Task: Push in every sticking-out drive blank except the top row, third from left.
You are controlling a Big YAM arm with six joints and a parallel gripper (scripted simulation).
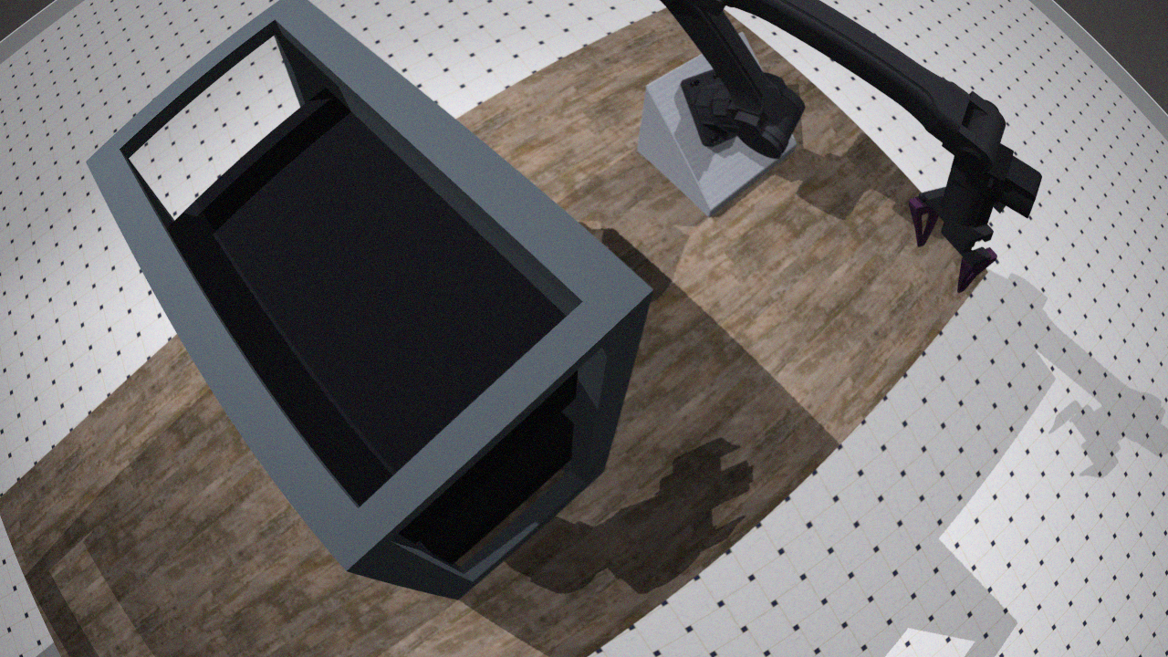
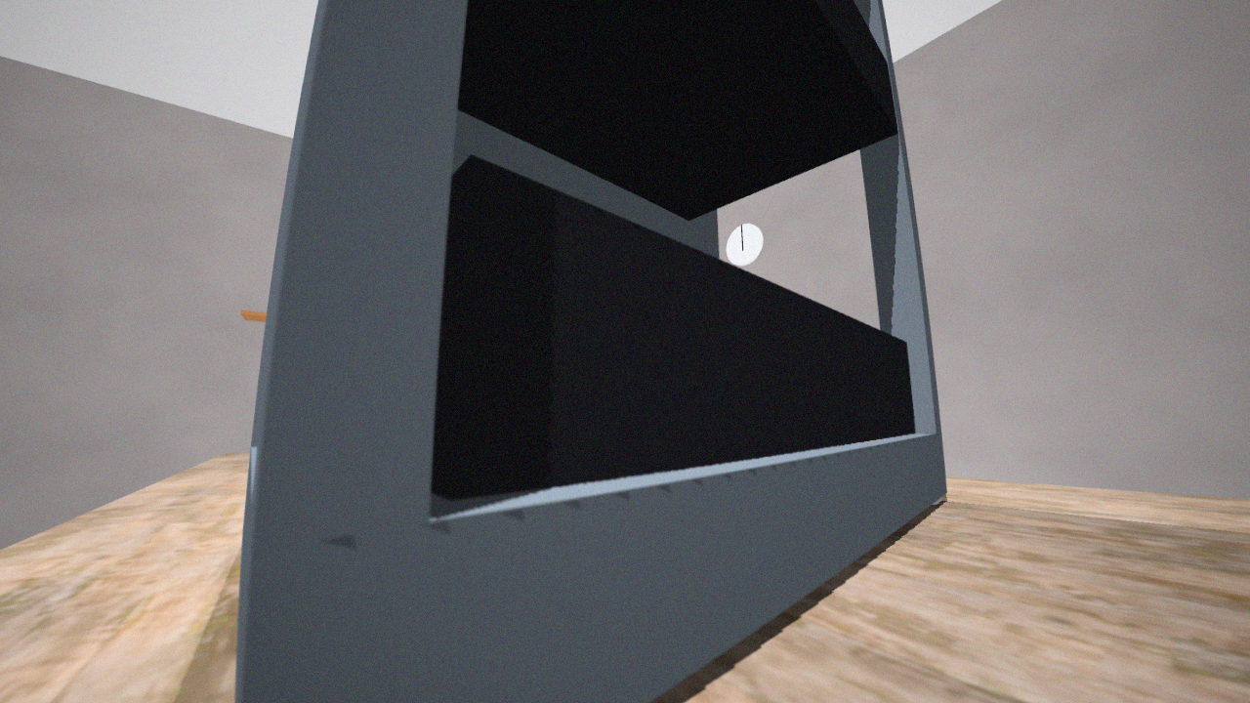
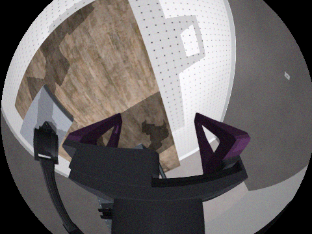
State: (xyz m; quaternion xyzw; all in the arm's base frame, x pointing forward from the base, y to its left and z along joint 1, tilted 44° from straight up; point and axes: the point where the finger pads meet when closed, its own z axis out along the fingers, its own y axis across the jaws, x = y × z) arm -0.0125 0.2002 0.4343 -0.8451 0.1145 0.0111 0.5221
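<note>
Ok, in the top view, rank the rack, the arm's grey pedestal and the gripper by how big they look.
1. Rack, by far.
2. Grey pedestal.
3. Gripper, fingers wide open, holding nothing.
The gripper looks raised, nearer the camera, so 2 versus 3 is unsure.

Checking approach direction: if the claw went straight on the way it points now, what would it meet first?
Not the rack. The open claw points down, well off to the side, so it would likely first meet the wooden floor; depth is uncertain.

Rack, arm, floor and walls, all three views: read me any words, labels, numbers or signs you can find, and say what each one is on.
No readable text in any view.
Rack: plain grey frame, no label.
Arm and gripper: no brand or number visible.
White disc on the far wall: only a thin dark line, no digits.
Small pale mark on the wall in the wrist view: too small to read.
</note>
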